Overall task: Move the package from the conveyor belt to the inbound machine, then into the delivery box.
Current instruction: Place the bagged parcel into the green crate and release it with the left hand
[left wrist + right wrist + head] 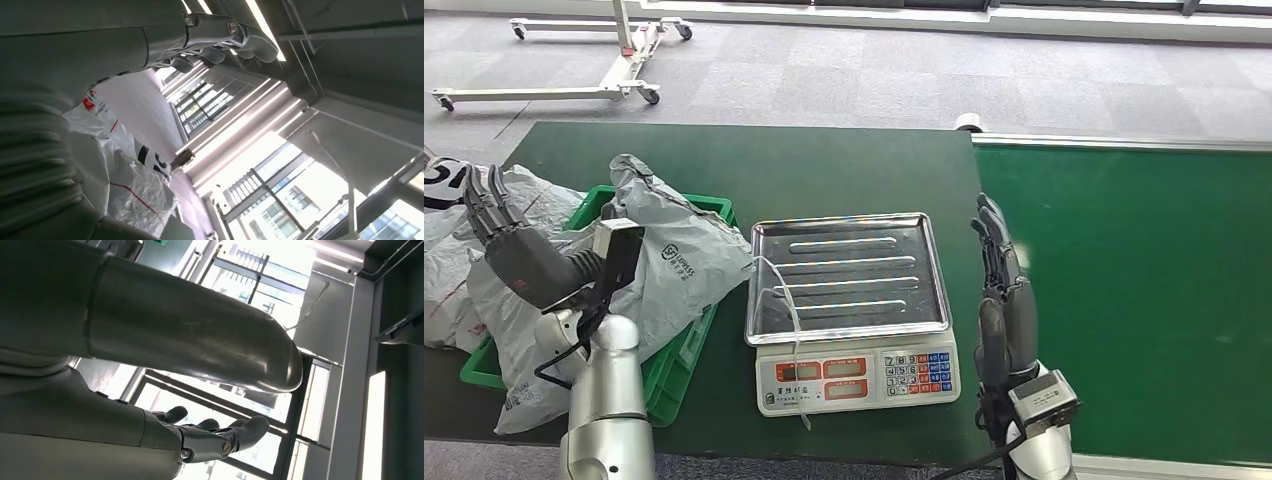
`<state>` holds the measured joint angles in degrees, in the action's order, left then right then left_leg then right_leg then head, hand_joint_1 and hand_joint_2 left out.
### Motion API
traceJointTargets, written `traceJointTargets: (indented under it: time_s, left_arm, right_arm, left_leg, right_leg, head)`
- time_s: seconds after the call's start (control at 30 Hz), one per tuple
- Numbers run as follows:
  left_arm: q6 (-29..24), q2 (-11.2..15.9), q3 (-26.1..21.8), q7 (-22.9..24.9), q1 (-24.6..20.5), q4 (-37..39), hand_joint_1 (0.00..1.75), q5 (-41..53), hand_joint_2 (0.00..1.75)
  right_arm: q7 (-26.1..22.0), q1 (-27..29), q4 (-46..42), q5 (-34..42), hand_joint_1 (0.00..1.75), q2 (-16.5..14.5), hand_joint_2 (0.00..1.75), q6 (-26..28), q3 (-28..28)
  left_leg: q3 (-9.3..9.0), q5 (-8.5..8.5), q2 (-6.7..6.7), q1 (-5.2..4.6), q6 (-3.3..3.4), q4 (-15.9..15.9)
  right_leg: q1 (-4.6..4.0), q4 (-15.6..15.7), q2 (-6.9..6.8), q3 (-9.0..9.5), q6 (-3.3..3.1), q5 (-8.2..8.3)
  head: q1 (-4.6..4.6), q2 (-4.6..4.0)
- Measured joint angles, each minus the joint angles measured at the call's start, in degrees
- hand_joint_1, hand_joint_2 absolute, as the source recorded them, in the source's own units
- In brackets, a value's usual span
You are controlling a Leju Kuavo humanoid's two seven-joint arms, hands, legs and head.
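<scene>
Package point(679, 262) in green crate point(686, 352) | left hand point(499, 225) – empty, fingers spread | right hand point(1002, 290) – empty, fingers straight

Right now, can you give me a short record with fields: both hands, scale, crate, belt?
left hand: open, raised above the grey packages, holding nothing
right hand: open, fingers straight, between scale and belt
scale: steel tray empty, on the dark green table
green crate: packed with grey packages
conveyor belt: no package visible
</scene>
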<state>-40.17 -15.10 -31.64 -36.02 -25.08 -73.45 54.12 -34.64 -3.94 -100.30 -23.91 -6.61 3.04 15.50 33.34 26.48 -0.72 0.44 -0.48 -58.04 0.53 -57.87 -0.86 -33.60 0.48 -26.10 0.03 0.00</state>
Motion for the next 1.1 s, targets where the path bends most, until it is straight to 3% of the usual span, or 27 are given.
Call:
traceJointTargets:
  time_s: [0.03, 0.07, 0.17, 0.3, 0.43, 0.7, 1.1]
  left_arm:
    - [0.00, -0.61, -0.29, -2.21, 0.38, -1.23, 0.00, -5.12, 1.31]
    - [0.00, -1.00, 0.01, -3.21, 0.99, -2.48, 0.00, -9.79, 1.75]
    - [0.49, -1.06, 3.95, -3.94, 3.58, -6.21, 0.00, -25.34, 1.75]
    - [8.43, 0.93, 14.12, -4.20, 8.14, -12.18, 0.00, -47.08, 1.75]
    - [21.07, 2.56, 21.74, -4.29, 12.11, -18.17, 0.00, -55.51, 1.75]
    - [38.47, 3.50, 30.99, -4.27, 17.43, -26.49, 0.00, -53.77, 1.75]
    - [45.55, 4.45, 40.20, -4.21, 20.56, -29.25, 0.00, -51.86, 1.75]
  right_arm:
    - [-0.02, -0.01, 0.15, 0.05, 0.00, -0.04, 0.00, 0.10, 0.00]
    - [-0.07, -0.01, 0.31, 0.10, 0.00, -0.08, 0.44, 0.22, 0.00]
    - [-0.22, -0.03, 0.78, 0.35, 0.00, -0.10, 1.75, 0.61, 0.00]
    - [-0.76, -0.07, 1.34, 0.81, 0.00, -0.10, 1.75, 1.20, 0.00]
    - [-1.23, -0.06, 1.62, 1.25, 0.00, -0.10, 1.75, 1.62, -0.02]
    - [-1.14, -0.11, 1.65, 0.52, 0.00, -0.10, 1.75, 2.63, -0.42]
    - [0.14, 0.95, -0.14, -9.26, 0.00, -0.40, 1.75, 7.59, -0.81]
  left_leg:
    - [0.00, 0.00, 0.00, 0.00, 0.00, 0.00]
    - [-0.01, 0.00, -0.01, 0.00, 0.00, 0.00]
    - [0.00, 0.00, 0.00, 0.00, 0.00, 0.00]
    - [0.02, 0.00, 0.01, 0.00, 0.00, 0.00]
    - [0.02, 0.00, 0.00, 0.00, 0.00, 0.00]
    - [0.02, 0.01, 0.00, -0.01, 0.01, 0.00]
    - [0.01, 0.01, 0.00, -0.01, 0.01, 0.00]
  right_leg:
    - [0.00, 0.00, 0.01, -0.01, 0.00, 0.00]
    - [0.00, 0.00, 0.01, -0.01, 0.00, 0.00]
    - [-0.02, 0.00, 0.00, -0.02, 0.00, 0.00]
    - [-0.05, 0.00, -0.02, -0.01, 0.00, -0.01]
    - [-0.03, 0.00, 0.00, -0.02, 0.00, -0.01]
    - [0.01, 0.01, -0.01, -0.02, 0.00, -0.01]
    - [0.00, 0.01, 0.00, -0.03, 0.00, -0.01]
  head:
    - [0.00, 0.00]
    - [0.00, 0.00]
    - [-0.01, 0.00]
    - [0.00, 0.00]
    - [0.00, 0.00]
    - [0.01, 0.00]
    - [0.00, 0.00]
